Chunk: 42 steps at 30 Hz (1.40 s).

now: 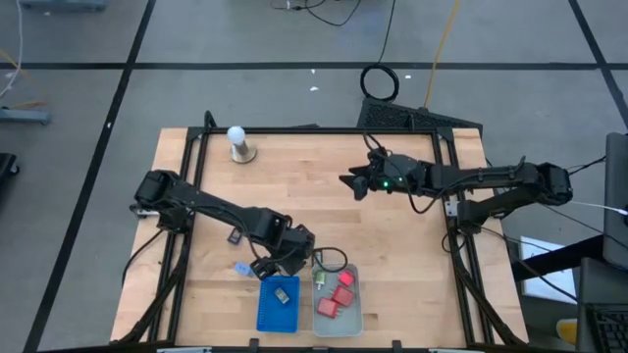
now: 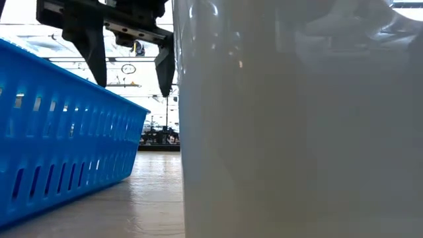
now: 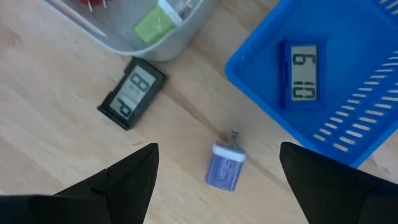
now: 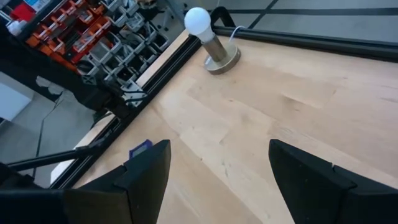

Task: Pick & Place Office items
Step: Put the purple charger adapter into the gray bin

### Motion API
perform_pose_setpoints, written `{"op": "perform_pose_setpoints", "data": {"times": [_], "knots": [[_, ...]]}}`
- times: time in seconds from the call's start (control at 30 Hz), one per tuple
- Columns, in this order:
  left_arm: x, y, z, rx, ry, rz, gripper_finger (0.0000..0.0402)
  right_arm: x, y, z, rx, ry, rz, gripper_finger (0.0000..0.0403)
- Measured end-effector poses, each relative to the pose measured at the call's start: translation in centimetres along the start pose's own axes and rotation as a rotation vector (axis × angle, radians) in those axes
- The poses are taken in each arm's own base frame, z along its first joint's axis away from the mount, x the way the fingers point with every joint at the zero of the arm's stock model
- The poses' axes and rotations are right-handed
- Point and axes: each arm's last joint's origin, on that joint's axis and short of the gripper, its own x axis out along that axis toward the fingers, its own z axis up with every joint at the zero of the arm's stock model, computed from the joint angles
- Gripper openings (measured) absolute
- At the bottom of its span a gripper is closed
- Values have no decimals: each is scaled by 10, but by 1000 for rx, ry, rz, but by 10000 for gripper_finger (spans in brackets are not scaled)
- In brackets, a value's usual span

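Note:
My left gripper (image 1: pixel 278 265) hangs open and empty over the table just beyond the far ends of the two trays. In the left wrist view a small blue-violet item (image 3: pixel 225 168) lies on the wood below, between my fingers and untouched. A small black display item (image 3: pixel 132 93) lies flat by the grey tray's corner. A blue-framed display item (image 3: pixel 303 73) lies in the blue tray (image 1: pixel 278 312). Red items (image 1: pixel 339 294) and a green one (image 3: pixel 155 25) lie in the pale grey tray (image 1: pixel 355 319). My right gripper (image 1: pixel 355 183) waits open and empty over the far middle of the table.
A light blue item (image 1: pixel 241 269) and a small black one (image 1: pixel 235 235) lie on the table left of the blue tray. The white ball on its round base (image 1: pixel 238 143) stands at the far left. A black frame edges the table. In the low view the grey tray's wall (image 2: pixel 297 132) fills the right.

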Motion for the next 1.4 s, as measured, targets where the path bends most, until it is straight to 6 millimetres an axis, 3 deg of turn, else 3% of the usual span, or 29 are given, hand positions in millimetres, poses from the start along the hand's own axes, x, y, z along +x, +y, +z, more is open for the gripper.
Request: {"op": "perform_pose_setpoints", "data": {"times": [0.1,0.23,0.4,0.63,1.0,1.17,1.4], "knots": [[4,6,-5,-15,-13,8,335,0,2,-2,-3,6,7,265],[24,13,-30,-71,7,13,335,-1,2,-2,-3,7,8,265],[38,3,-57,-111,11,30,335,-1,2,-2,-3,7,8,265],[25,-15,-49,-48,-68,87,335,0,1,-2,-15,10,-1,265],[30,-25,-32,66,-99,148,335,0,2,-2,-21,3,4,265],[32,-20,-38,50,-103,159,335,0,2,-2,-21,3,4,265],[51,-26,-54,53,-81,151,335,0,2,-2,-21,3,4,265]]}}
